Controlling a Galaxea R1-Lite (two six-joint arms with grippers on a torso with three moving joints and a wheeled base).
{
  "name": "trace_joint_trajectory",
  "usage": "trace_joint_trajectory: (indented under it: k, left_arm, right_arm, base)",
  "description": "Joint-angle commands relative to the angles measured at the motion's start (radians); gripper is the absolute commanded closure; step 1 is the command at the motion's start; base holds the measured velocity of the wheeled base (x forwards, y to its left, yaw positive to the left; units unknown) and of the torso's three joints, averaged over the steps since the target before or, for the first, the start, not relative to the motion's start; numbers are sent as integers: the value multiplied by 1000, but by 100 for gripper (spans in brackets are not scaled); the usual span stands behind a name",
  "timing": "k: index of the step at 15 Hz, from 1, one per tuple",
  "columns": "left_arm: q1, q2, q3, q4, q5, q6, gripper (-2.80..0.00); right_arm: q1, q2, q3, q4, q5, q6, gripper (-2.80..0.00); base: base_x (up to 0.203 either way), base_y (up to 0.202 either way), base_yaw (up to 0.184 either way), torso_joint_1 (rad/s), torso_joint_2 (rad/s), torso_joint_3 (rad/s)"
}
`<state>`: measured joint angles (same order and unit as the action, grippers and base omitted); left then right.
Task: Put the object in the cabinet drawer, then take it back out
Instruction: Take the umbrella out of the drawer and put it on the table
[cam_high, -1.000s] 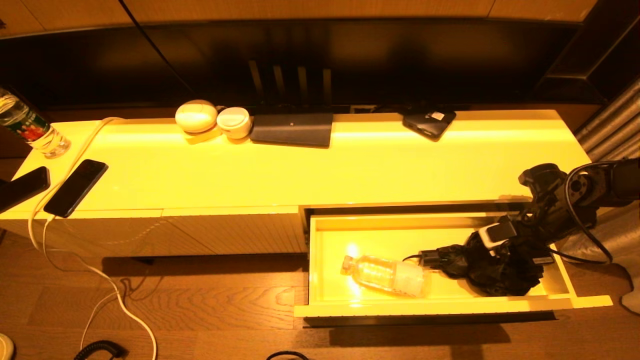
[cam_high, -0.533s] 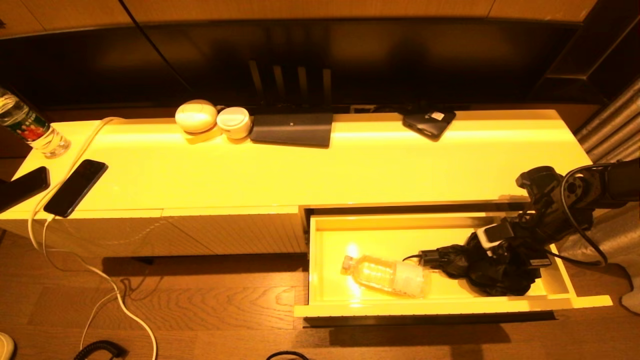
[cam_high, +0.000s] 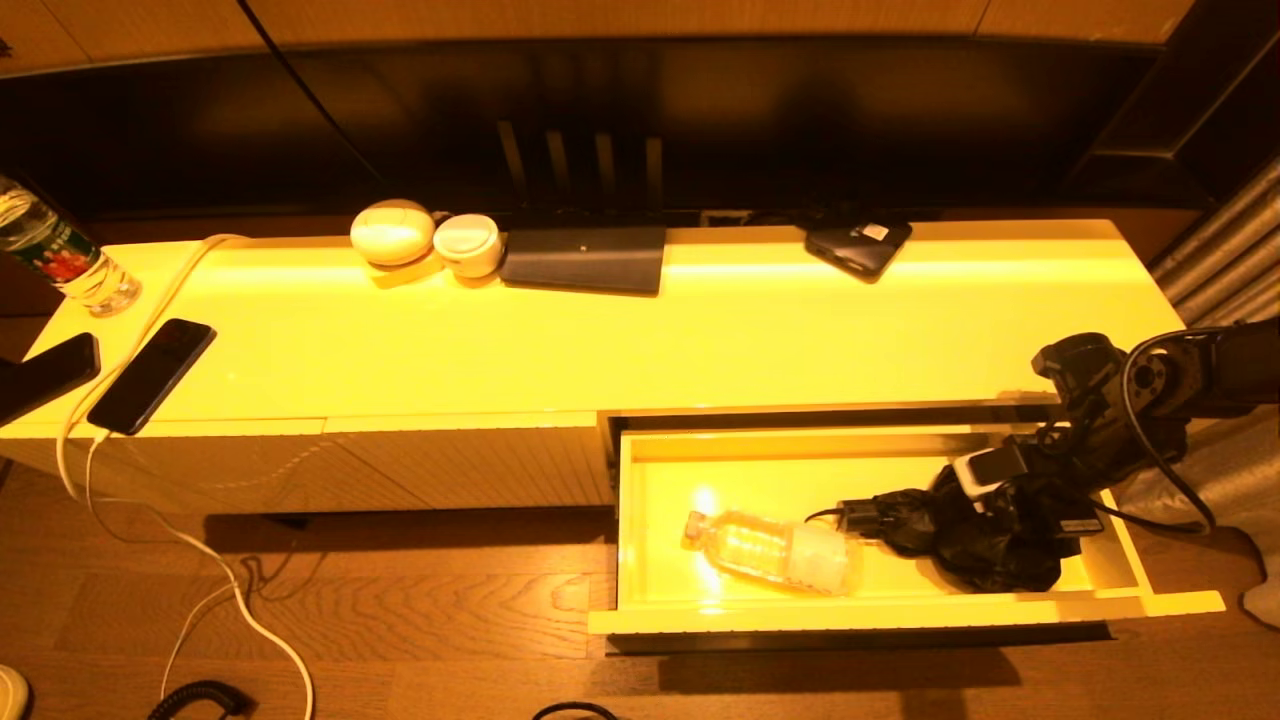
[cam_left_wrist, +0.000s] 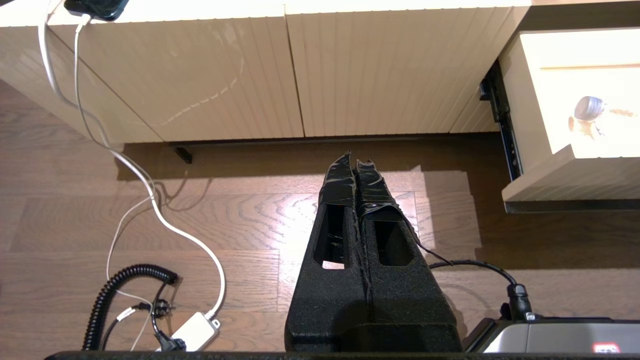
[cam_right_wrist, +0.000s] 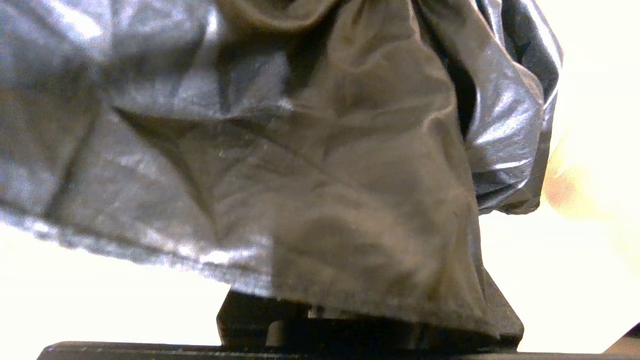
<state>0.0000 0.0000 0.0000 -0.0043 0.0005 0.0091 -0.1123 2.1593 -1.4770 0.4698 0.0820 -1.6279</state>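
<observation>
The cabinet drawer (cam_high: 900, 610) stands pulled open at the right, its cream-yellow inside lit. In its right half lies the object (cam_high: 990, 555), a crumpled black shiny fabric bundle with a dark stub sticking out to the left. My right gripper (cam_high: 1015, 505) reaches down from the right into this bundle. In the right wrist view the fabric (cam_right_wrist: 300, 150) fills nearly everything and covers the gripper. My left gripper (cam_left_wrist: 354, 161) hangs shut over the wooden floor in front of the ribbed cabinet panels, with nothing in it.
A clear plastic bottle (cam_high: 775, 550) lies on its side in the drawer's left half, beside the bundle. On the cabinet top (cam_high: 700, 340) are two phones (cam_high: 150, 375), white round cases (cam_high: 392, 232) and a dark pad (cam_high: 585, 258). Cables (cam_left_wrist: 150, 200) trail over the floor.
My right arm has sunk a little lower onto the black bundle, whose folds have shifted slightly. The bottle and the drawer have not moved.
</observation>
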Motion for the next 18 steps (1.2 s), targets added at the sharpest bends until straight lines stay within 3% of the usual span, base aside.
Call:
trace_joint_trajectory:
  k: [1,7,18]
  left_arm:
    - [0,0,3,0,0,0,0]
    - [0,0,2,0,1,0,0]
    - [0,0,2,0,1,0,0]
  right_arm:
    - [-1,-50,30,-1,10,-8,0]
    - [-2,-235,120,-65,84,25,0]
    - [-30,-607,214,-58,82,61,0]
  base:
    - [0,0,0,0,0,0]
    - [0,0,0,0,0,0]
    - [0,0,0,0,0,0]
